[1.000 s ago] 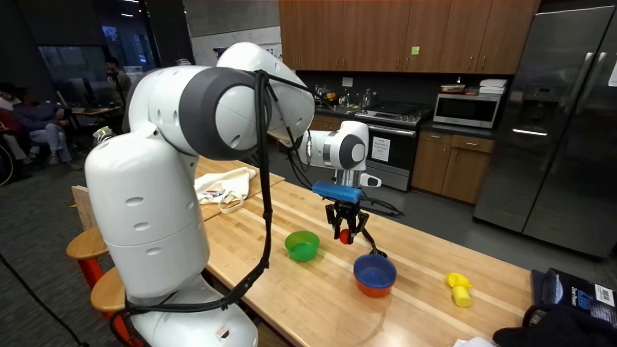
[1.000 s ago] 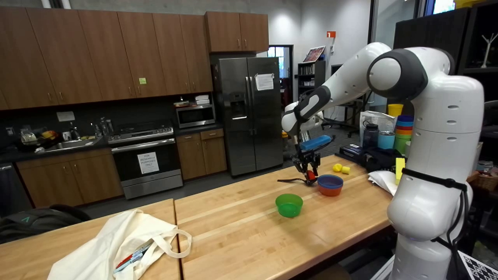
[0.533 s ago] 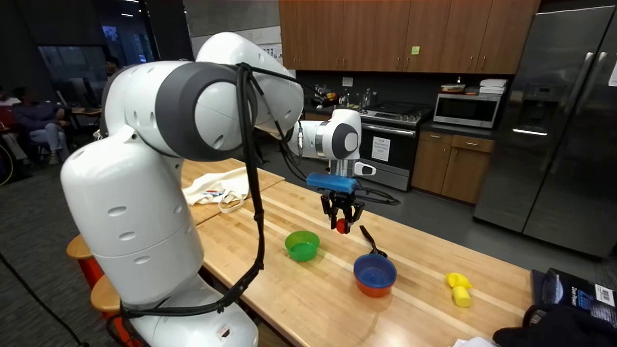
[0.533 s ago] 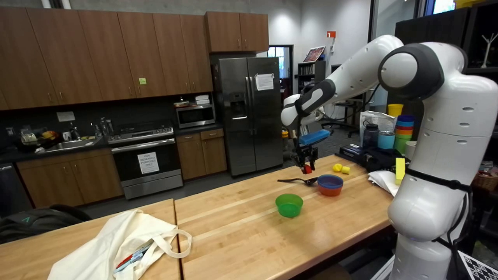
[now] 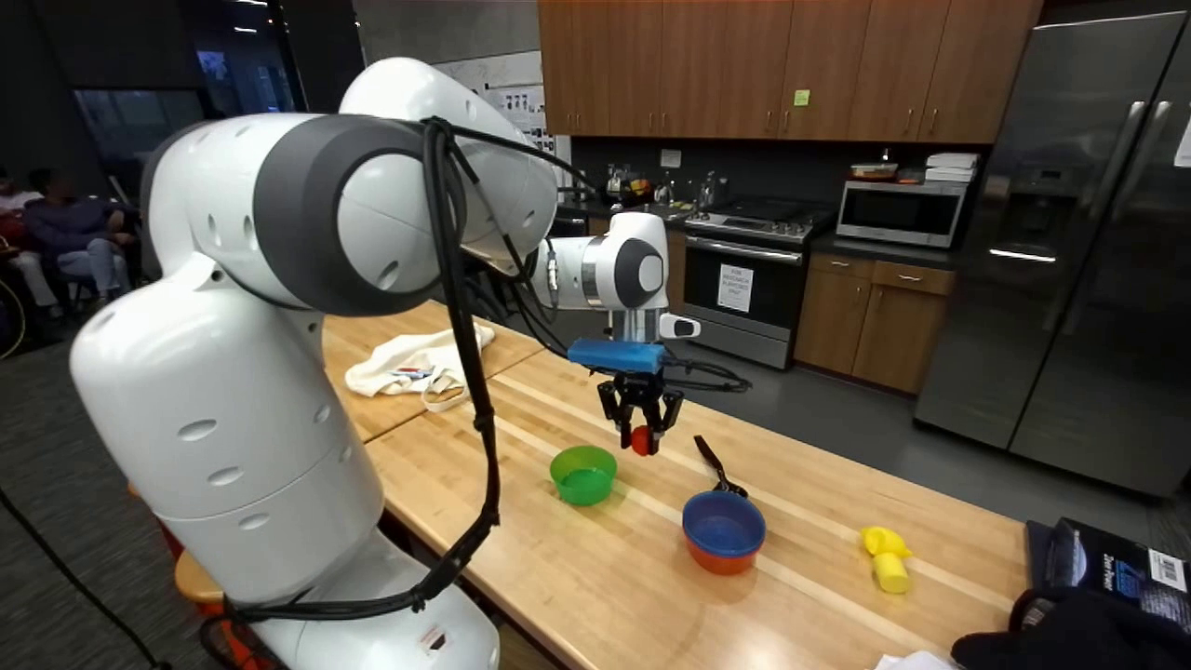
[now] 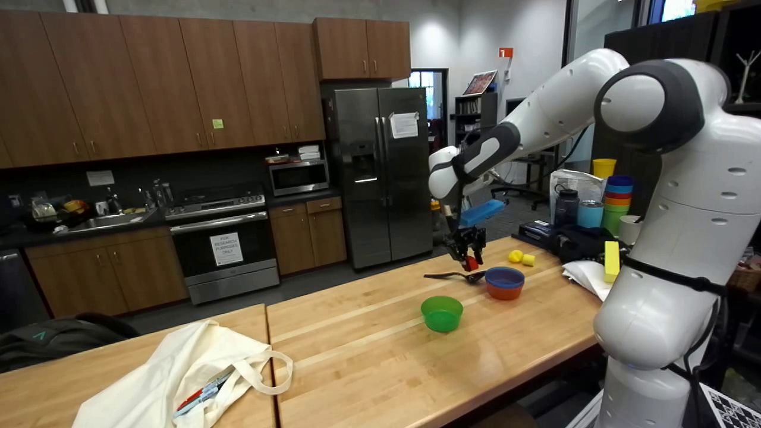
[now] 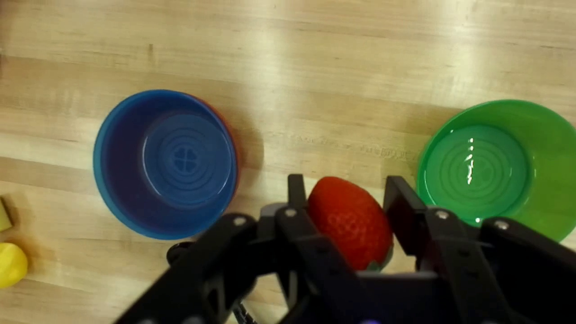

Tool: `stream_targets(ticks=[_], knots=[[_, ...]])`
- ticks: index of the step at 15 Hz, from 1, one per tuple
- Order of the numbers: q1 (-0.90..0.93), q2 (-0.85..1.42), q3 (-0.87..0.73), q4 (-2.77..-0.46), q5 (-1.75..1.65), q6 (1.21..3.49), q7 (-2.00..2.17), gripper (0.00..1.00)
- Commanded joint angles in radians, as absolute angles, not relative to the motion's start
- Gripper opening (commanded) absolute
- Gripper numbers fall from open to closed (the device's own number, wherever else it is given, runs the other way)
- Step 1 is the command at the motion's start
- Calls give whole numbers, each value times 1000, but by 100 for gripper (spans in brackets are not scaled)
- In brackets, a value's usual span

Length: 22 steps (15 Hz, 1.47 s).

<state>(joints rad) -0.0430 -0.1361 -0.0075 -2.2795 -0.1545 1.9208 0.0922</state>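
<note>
Had both fingers [image 7: 400, 211] of the gripper [image 5: 640, 447] closed on a red strawberry [image 7: 348, 220], parted by about the fruit's width and touching on 2 sides. Showed seedy red skin between the tips, plus a small green bit at the end nearest the palm. Couldn't tell real fruit from toy. Hung over the table [image 6: 357, 368], apart from the wood in both exterior views.

Had, below the fingers in the wrist view, a blue bowl [image 7: 184, 157] on the left, nested in an orange-red bowl [image 5: 721, 563], and a green bowl [image 7: 553, 180] on the right, partly covered by finger linkage. Saw a black utensil [image 5: 710, 458] lower than the fingers, lying on the table with its head just beside the nested pair; couldn't tell if touching.

Found a yellow rounded piece [image 5: 882, 540] and a yellow cylinder [image 5: 891, 572] farther from the fingers, past the nested bowls, end to end. Couldn't tell 1 item or 2. Spotted a cream cloth bag [image 6: 148, 380] well apart from the fingers, opposite way from the yellow stuff, with red and blue bits [image 6: 205, 393] showing. Noted a blue bar [image 5: 616, 355] right above the fingers. Had fridge [image 6: 359, 226] and microwave [image 6: 300, 178] well behind the fingers in an exterior view.
</note>
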Motion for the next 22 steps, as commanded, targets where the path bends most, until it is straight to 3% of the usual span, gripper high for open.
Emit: stream_targets(ticks=[1,8,15,22], knots=[[-13,-183,25,-2368,-204,1932,118,22],[30,-191,72,-2452,-240,1937,118,22],[-49,-122,-9,-2407,-262,1932,127,22],[-99,3,-63,-2156,-255,1885,226,22]])
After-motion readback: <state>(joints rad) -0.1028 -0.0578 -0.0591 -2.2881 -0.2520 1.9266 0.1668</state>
